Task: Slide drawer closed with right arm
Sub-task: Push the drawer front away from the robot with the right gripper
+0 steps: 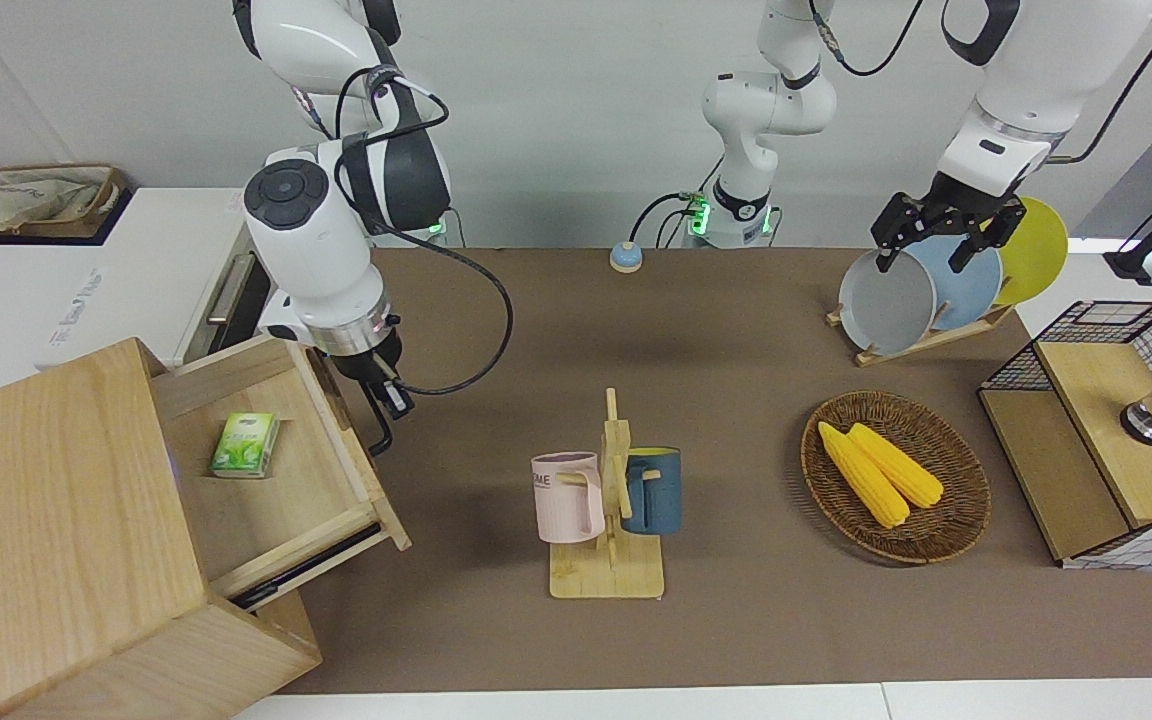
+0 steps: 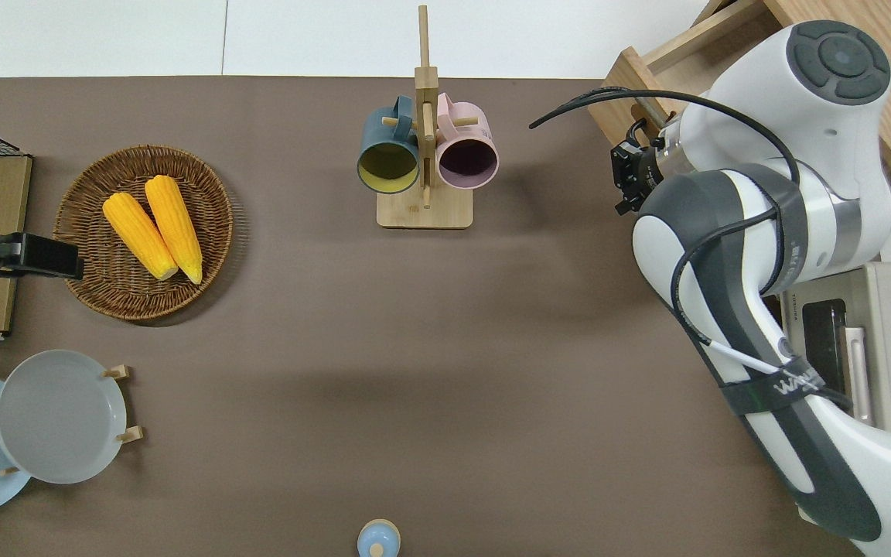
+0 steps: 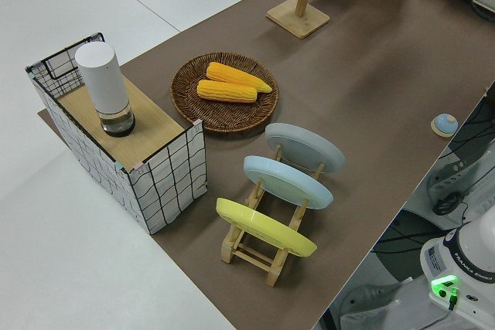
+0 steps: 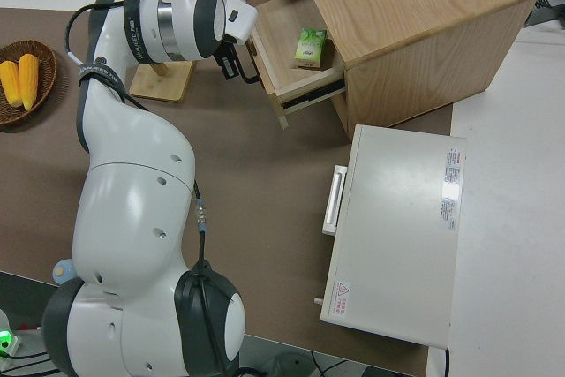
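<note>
One drawer (image 1: pixel 276 470) is standing pulled well out of the pale-wood cabinet (image 1: pixel 56 540) at the right arm's end of the desk (image 1: pixel 716 330), w/ a small green packet (image 1: pixel 246 444) lying inside. Right arm's pincer (image 1: pixel 388 400) is sitting right at the black loop handle (image 1: pixel 379 432) on the front panel; whether its fingers are spread or pressed together I cannot tell from any view.

To do this step well, imo: it's pushing that's needed, not gripping — so the pincer should be bearing squarely on the front panel near the handle's middle, driving straight along the runners. An off-centre push could skew the drawer and jam it. The cable looping by the wrist should be kept clear of the gap.

Moving along the desk: pink mug (image 1: pixel 568 497) and blue mug (image 1: pixel 653 489) are hanging on a wooden stand (image 1: pixel 608 575), then a basket (image 1: pixel 956 520) w/ two corn cobs (image 1: pixel 881 475). Left arm is parked.

Writing: pink mug is showing letters ending "ME"; the packet's print is too small to read — same for the label on the white appliance (image 4: pixel 397 236).
</note>
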{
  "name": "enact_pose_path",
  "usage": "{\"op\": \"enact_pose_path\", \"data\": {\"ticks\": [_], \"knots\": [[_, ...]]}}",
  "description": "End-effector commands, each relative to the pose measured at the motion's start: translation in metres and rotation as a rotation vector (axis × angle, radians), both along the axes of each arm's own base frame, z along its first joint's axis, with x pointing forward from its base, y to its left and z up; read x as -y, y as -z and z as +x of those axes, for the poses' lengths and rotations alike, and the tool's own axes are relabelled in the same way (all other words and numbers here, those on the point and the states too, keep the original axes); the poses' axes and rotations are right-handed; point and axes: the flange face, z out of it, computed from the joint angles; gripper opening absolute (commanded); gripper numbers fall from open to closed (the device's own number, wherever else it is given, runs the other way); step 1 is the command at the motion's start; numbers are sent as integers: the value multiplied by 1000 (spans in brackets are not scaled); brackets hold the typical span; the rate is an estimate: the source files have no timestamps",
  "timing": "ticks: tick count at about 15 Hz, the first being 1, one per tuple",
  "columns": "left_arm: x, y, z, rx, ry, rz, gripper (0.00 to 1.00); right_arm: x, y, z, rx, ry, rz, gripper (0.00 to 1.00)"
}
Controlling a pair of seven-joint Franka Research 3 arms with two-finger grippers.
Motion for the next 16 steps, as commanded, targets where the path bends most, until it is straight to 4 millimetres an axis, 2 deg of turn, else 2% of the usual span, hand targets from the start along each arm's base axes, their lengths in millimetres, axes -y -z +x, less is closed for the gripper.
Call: {"op": "enact_pose_path", "data": {"ticks": [1,4,9,13,16], "knots": [[0,-2,4,8,8,14,998,35,2,7,16,21,49,0],[0,-2,4,8,8,14,998,60,2,9,20,6,61,0],[0,-2,4,8,8,14,998,83,2,10,24,23,59,0],[0,-2,4,8,8,16,998,134,0,9,38,16,64,0],[0,-2,4,8,8,16,998,163,0,7,51,-65,63,0]]}}
